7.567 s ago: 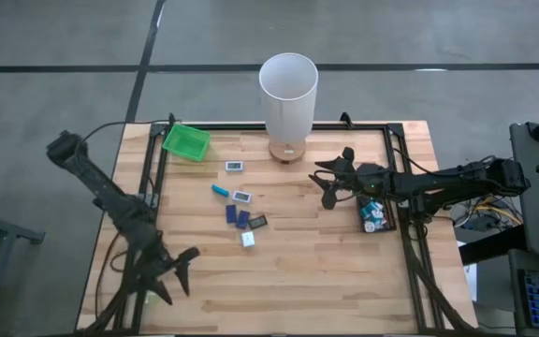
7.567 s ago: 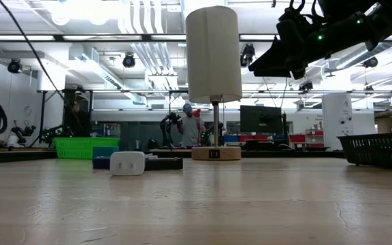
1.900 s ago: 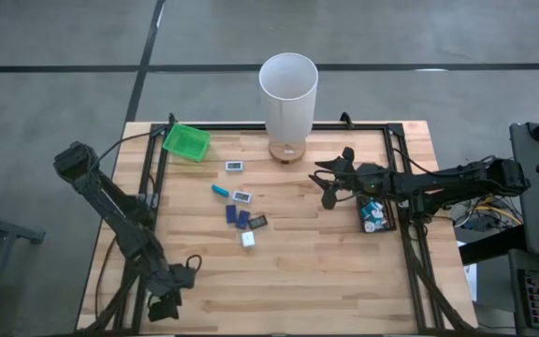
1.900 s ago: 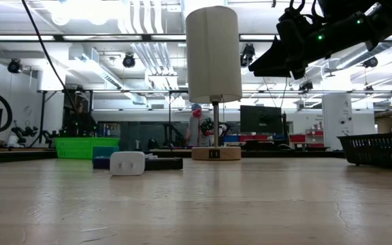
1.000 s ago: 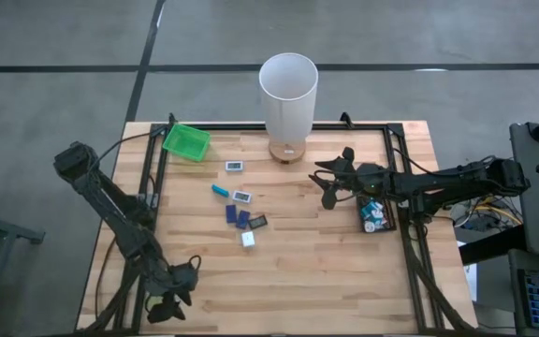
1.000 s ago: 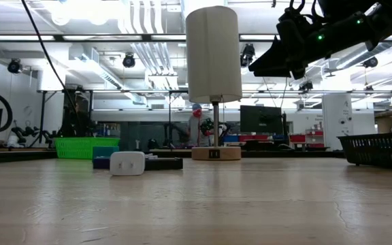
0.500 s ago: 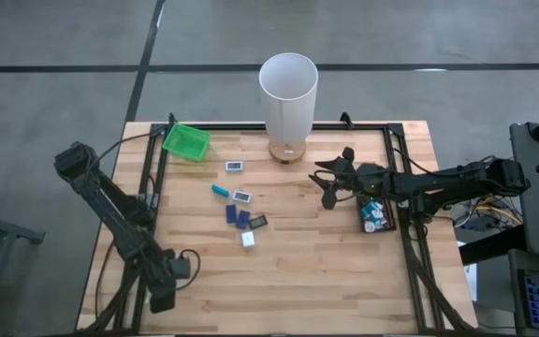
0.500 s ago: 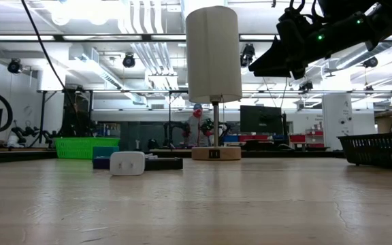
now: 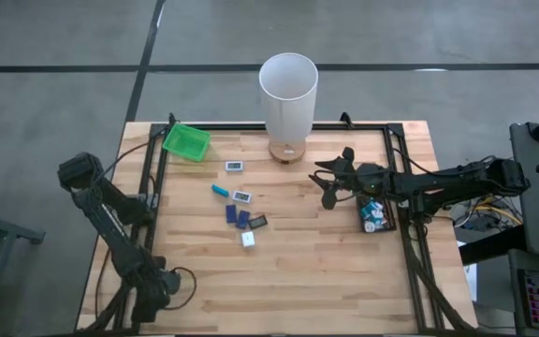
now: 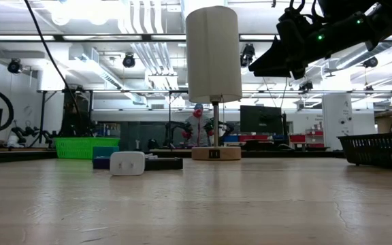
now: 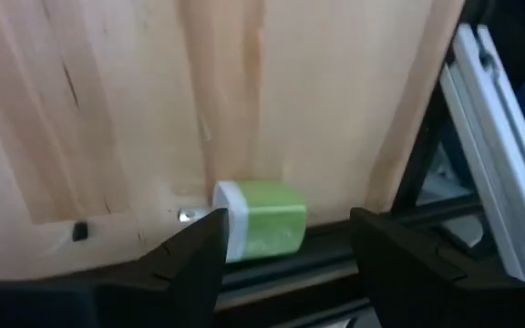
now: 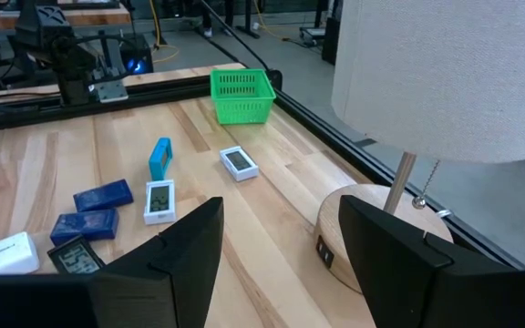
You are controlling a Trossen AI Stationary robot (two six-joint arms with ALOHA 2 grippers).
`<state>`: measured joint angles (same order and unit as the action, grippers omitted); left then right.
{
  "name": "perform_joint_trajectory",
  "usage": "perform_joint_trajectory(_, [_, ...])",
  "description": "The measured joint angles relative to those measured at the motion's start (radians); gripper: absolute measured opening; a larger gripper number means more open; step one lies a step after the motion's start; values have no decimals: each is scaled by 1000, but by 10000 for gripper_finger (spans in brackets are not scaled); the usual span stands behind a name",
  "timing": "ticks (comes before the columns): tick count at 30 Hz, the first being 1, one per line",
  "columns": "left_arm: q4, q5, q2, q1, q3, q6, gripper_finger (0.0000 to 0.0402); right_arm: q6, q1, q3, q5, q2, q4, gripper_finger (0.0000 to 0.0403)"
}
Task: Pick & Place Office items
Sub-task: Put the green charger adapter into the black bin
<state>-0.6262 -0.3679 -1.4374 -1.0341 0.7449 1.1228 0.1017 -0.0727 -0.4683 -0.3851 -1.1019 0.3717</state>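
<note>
Overhead, seven small office items lie loose at the middle of the bench (image 9: pixel 326 271): three white pieces (image 9: pixel 236 166), two dark blue pieces (image 9: pixel 231 213), one teal piece (image 9: pixel 220 190) and one black piece (image 9: pixel 258 222). One green tray (image 9: pixel 186 141) sits at the upper left of the bench, one white lamp (image 9: pixel 288 89) at top centre, and one black tray (image 9: pixel 388 217) right of centre, with several small bits inside that are too small to count. The right hand (image 9: pixel 324 183) hangs just left of the black tray, fingers spread and empty. The left hand (image 11: pixel 287 239) is low in the frame's lower left, at the bench's edge, fingers spread, with one green-and-white block (image 11: pixel 267 228) lying just beyond them.
</note>
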Motion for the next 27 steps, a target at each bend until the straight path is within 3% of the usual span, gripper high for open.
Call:
perform_joint_trajectory(4, [-88,33,-19,-25,82,-53,234,0,0,0,0,0,0,217])
perform_joint_trajectory(11, [-213,241,-56,-119,212,-18,234,0,0,0,0,0,0,217])
perform_joint_trajectory(27, [-245,430,-65,-154,191,-10,234,0,0,0,0,0,0,217])
